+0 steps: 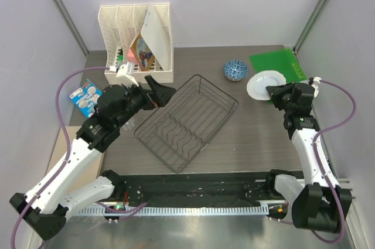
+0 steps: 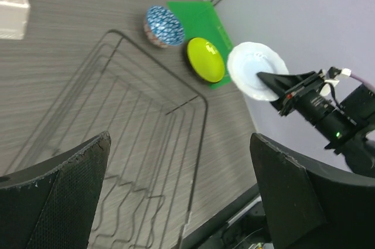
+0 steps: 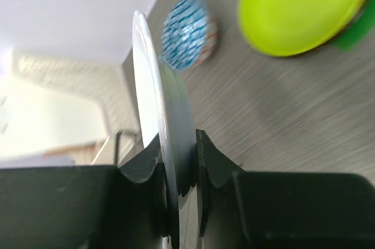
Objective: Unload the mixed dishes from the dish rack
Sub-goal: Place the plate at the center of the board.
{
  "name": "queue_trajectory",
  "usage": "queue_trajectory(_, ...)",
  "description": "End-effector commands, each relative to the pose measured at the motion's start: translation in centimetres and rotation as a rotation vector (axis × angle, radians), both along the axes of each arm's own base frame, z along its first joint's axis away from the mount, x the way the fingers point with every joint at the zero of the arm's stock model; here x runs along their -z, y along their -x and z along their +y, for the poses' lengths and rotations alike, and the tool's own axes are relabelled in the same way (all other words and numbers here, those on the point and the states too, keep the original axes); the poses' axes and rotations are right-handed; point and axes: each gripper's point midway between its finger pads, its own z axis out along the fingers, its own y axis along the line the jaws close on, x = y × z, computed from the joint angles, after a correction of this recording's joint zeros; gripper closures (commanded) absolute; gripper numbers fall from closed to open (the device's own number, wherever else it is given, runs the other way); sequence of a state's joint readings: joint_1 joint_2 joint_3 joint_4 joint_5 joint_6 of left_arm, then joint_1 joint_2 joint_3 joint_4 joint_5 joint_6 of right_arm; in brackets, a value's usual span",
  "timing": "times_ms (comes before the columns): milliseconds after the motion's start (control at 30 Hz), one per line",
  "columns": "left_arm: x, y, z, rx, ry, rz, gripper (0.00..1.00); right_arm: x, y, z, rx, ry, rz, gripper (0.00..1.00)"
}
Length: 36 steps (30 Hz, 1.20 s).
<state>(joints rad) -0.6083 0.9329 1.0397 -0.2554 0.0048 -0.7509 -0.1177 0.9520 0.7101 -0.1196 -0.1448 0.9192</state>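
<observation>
The black wire dish rack [image 1: 187, 123] lies mid-table with no dishes in it; it also shows in the left wrist view [image 2: 117, 132]. My right gripper [image 1: 275, 94] is shut on the rim of a white plate [image 1: 263, 85] and holds it above the green mat [image 1: 278, 64]. In the right wrist view the plate [image 3: 155, 102] stands edge-on between the gripper's [image 3: 176, 161] pinching jaws. A yellow-green plate [image 2: 205, 59] lies on the mat. The small blue patterned bowl [image 1: 235, 70] sits left of the mat. My left gripper [image 1: 164, 92] is open and empty over the rack's far left corner. Cup and red plate are out of view.
A white slotted file organizer [image 1: 137, 41] holding papers stands at the back left. A blue packet [image 1: 86, 96] lies at the table's left edge. Grey walls close in on both sides and behind.
</observation>
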Motion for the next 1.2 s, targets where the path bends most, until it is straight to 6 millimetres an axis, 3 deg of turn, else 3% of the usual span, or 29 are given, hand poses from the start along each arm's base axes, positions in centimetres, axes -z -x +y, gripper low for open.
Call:
queue_trajectory(0,1.7,1.2,3.3,-0.087,-0.093,-0.021,0.0,-1.0,-2.5,-5.0,0.249,-0.006,-0.032,0.99)
queue_trajectory(67,2.6,1.8,4.1,-0.1,-0.113,-0.011,0.0,-1.2,-3.3,-6.7,0.313,-0.017,-0.087,0.99)
queue_trajectory(100,2.8,2.2,4.5,-0.109,-0.114,-0.015,0.0,-0.1,-3.9,-7.7,0.359,-0.003,-0.061,0.99)
queue_trajectory(167,3.2,2.6,4.8,-0.107,-0.118,-0.012,0.0,-0.2,-5.6,-8.5,0.37,0.006,-0.055,0.99)
queue_trajectory(400,4.6,3.9,5.6,-0.103,-0.132,0.005,0.0,2.2,-12.2,-8.4,0.231,-0.018,0.02,0.99)
queue_trajectory(433,4.8,4.0,5.7,-0.102,-0.136,0.007,0.0,1.6,-13.1,-8.6,0.217,0.004,0.017,0.99)
queue_trajectory(467,4.7,4.2,5.9,-0.104,-0.131,0.001,0.0,3.2,-13.8,-8.6,0.206,0.01,0.055,0.99)
queue_trajectory(533,5.0,4.3,6.0,-0.103,-0.136,0.001,0.0,3.3,-14.7,-8.8,0.193,0.028,0.069,0.99)
queue_trajectory(567,5.0,4.5,6.1,-0.105,-0.134,-0.001,0.0,4.6,-15.1,-8.9,0.18,0.037,0.098,0.99)
queue_trajectory(700,5.8,4.4,6.1,-0.104,-0.142,0.009,0.0,7.2,-15.5,-9.2,0.162,0.073,0.182,0.99)
queue_trajectory(900,6.6,4.0,5.3,-0.083,-0.143,0.037,0.0,11.5,-14.6,-9.0,0.141,0.08,0.281,0.99)
queue_trajectory(1000,6.9,3.9,5.0,-0.077,-0.142,0.051,0.0,12.8,-14.5,-8.8,0.12,0.083,0.306,0.98)
queue_trajectory(1167,7.7,3.7,4.7,-0.072,-0.136,0.073,0.0,14.0,-15.0,-8.7,0.099,0.088,0.326,0.68)
